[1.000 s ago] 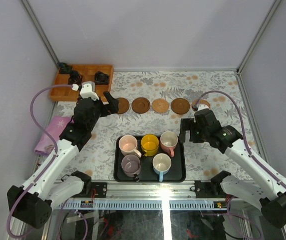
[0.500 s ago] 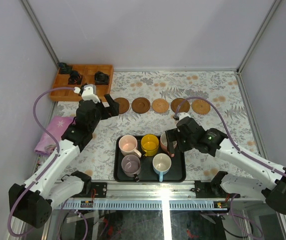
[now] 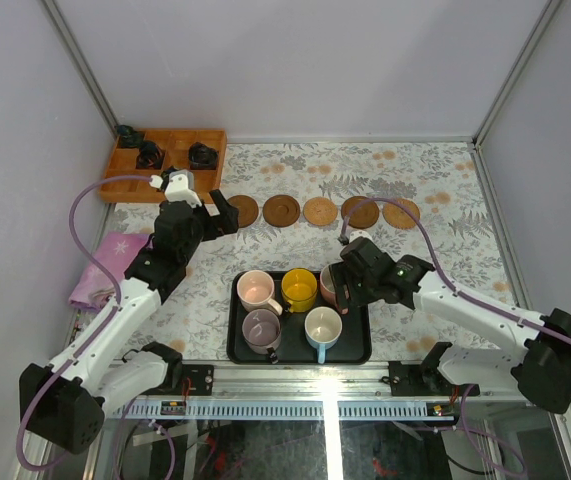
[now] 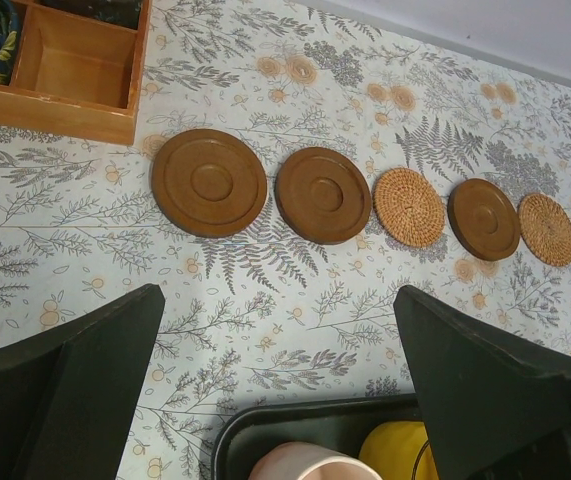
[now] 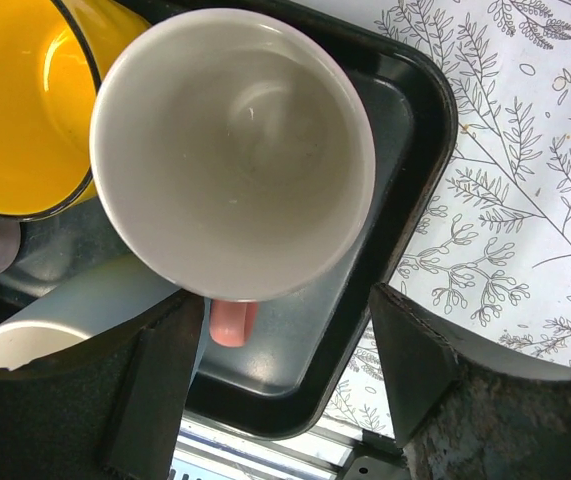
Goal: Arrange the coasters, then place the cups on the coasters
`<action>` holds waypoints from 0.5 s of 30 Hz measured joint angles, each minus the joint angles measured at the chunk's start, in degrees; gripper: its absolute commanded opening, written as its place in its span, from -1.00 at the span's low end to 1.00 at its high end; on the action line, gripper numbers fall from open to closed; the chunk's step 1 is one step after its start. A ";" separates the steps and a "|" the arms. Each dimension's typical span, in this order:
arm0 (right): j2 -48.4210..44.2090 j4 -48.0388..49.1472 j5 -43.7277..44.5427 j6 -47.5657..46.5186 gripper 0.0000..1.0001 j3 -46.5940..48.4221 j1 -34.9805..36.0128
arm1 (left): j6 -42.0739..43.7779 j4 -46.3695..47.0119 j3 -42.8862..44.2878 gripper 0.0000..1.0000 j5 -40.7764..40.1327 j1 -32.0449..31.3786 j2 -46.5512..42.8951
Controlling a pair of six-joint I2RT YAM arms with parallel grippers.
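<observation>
Black rectangular tray is seen at the near edge of the fern-printed surface. Five mugs are held in it: mauve-grey mug and blue-handled white mug in front; pale pink mug, yellow mug and pink-handled white mug behind.

Right gripper is positioned over the pink-handled white mug, fingers spread to either side, not clamped.

Left gripper is held above the surface, fingers released wide, nothing between.

Beyond, a row of round coasters is laid: brown wooden coasters and woven coasters.
</observation>
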 measured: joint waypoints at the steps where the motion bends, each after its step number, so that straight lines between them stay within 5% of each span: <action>1: 0.28 0.42 0.00 0.09 0.44 -0.28 0.00 | 0.00 -0.02 0.00 1.00 0.00 0.00 0.04; 15: 4.35 2.99 -0.11 1.14 -0.06 -0.76 0.00 | 0.02 -0.02 -0.28 0.99 0.00 0.00 0.76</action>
